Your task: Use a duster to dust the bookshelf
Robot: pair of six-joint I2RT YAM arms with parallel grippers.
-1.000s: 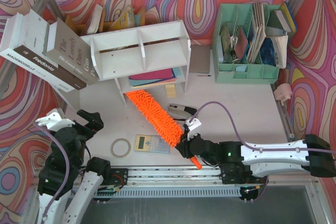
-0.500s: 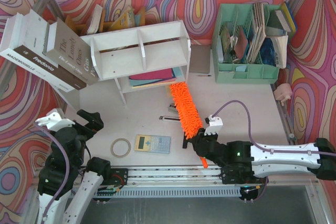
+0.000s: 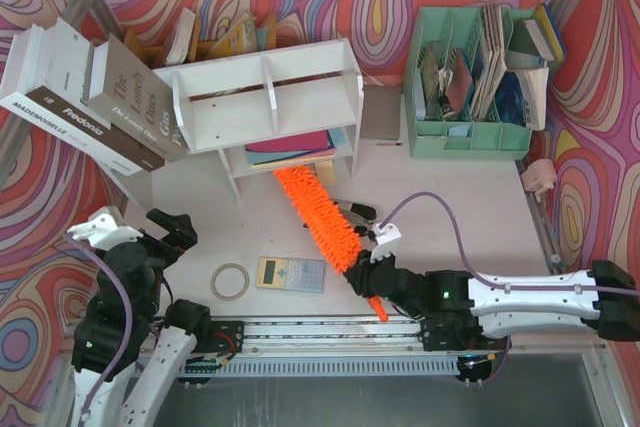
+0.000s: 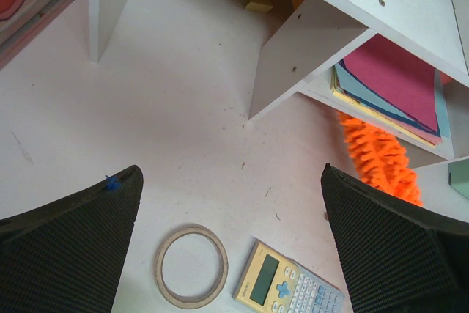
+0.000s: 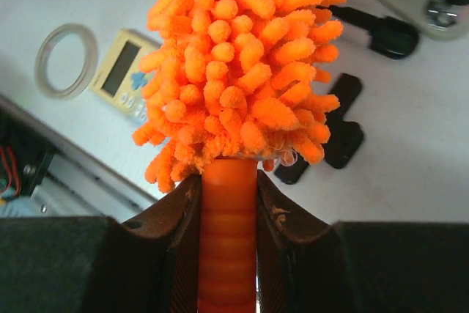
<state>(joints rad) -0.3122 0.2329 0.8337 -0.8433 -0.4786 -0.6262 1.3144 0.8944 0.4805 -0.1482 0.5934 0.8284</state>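
Note:
The white bookshelf [image 3: 265,97] stands at the back of the table, with coloured folders on its lower tier; its lower corner shows in the left wrist view [image 4: 293,64]. The orange fluffy duster [image 3: 315,215] lies slanted in front of it, tip close to the lower tier's front edge. My right gripper [image 3: 362,282] is shut on the duster's orange handle [image 5: 227,240], the fluffy head [image 5: 242,56] reaching away from the jaws. At the near left my left gripper [image 3: 172,230] hangs open and empty above the table [image 4: 231,174]. The duster's tip [image 4: 381,159] shows beside the folders.
A calculator [image 3: 290,274] and a tape ring [image 3: 230,281] lie near the front edge. A black stapler [image 3: 350,212] sits under the duster. Large books [image 3: 90,97] lean at the left of the shelf. A mint-green organizer [image 3: 470,77] stands at the back right.
The right arm swung the duster's head from the left over to the right, then back left toward the lower tier's front. The left arm has not moved.

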